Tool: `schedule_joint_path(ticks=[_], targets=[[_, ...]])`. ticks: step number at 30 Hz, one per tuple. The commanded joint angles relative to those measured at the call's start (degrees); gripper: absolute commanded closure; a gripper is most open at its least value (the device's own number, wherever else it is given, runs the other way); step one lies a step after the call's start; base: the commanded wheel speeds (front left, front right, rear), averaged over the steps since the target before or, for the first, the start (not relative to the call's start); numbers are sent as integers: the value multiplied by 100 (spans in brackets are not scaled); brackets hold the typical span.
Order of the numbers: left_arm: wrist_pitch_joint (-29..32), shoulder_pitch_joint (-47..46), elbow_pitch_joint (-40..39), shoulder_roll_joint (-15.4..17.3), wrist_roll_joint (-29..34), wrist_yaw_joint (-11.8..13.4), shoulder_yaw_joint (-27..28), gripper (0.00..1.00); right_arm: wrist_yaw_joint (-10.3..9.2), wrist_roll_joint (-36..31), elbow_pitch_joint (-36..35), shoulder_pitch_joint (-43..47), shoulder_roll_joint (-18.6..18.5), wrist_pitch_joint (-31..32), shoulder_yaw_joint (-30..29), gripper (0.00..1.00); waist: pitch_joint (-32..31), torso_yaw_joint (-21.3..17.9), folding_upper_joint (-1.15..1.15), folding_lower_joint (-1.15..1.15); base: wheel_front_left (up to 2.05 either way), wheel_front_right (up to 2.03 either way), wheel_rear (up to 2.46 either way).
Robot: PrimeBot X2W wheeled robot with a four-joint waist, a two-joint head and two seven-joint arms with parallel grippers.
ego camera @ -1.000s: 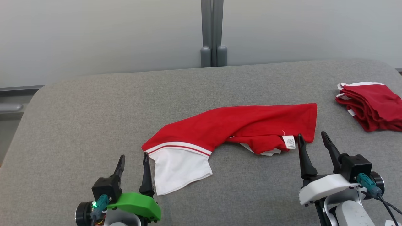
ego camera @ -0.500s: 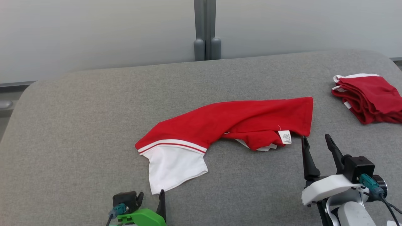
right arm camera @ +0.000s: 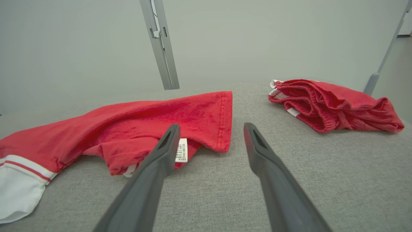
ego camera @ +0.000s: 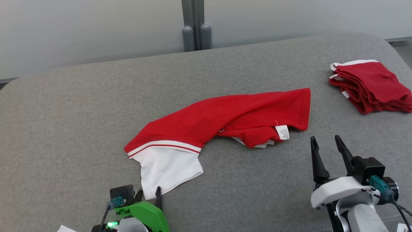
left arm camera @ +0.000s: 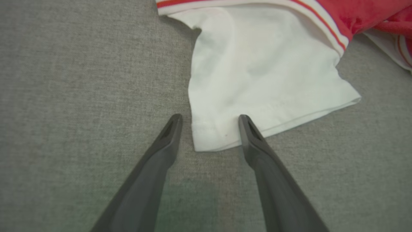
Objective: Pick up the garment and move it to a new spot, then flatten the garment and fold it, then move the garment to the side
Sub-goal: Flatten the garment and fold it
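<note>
The garment [ego camera: 225, 117] lies crumpled across the middle of the grey table [ego camera: 80, 106]. It is red, with a white striped-edged end [ego camera: 167, 167] pointing toward me and a small white label [ego camera: 282, 132]. My left gripper [ego camera: 148, 195] is low at the near corner of that white end. In the left wrist view my left gripper [left arm camera: 209, 120] is open, its two fingers on either side of the white corner [left arm camera: 212, 138]. My right gripper [ego camera: 325, 141] stands open just on the near side of the garment's red right end [right arm camera: 222, 119], with nothing between its fingers.
A folded pile of red cloth [ego camera: 370, 85] sits at the table's far right, also in the right wrist view [right arm camera: 331, 103]. A grey post [ego camera: 194, 29] rises behind the table's far edge against a pale wall. Bare grey table lies to the left of the garment.
The head camera has shifted. My left gripper has tipped down from beside the white end to its near corner, and its fingers have drawn slightly closer. The right gripper has moved slightly and turned a little.
</note>
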Motion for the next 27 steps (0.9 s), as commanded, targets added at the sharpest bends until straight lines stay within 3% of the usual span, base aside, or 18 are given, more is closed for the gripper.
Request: schedule_joint_path(ticks=[1, 14, 27], targets=[[5, -49, 108, 1, -24, -43, -73, 100, -9, -40, 78, -72, -18, -5, -67, 0, 18, -5, 0, 0, 0, 0, 0], [-491, -283, -419, 34, 157, 58, -271, 100, -9, -759, 1533, -1081, -13, 369, -1190, 0, 205, 423, 0, 0, 0, 0, 0], [-348, -283, -1472, 151, 327, 227, -464, 100, -10, -1371, 3465, -2482, -61, 509, -1686, 0, 698, 754, 0, 0, 0, 0, 0]])
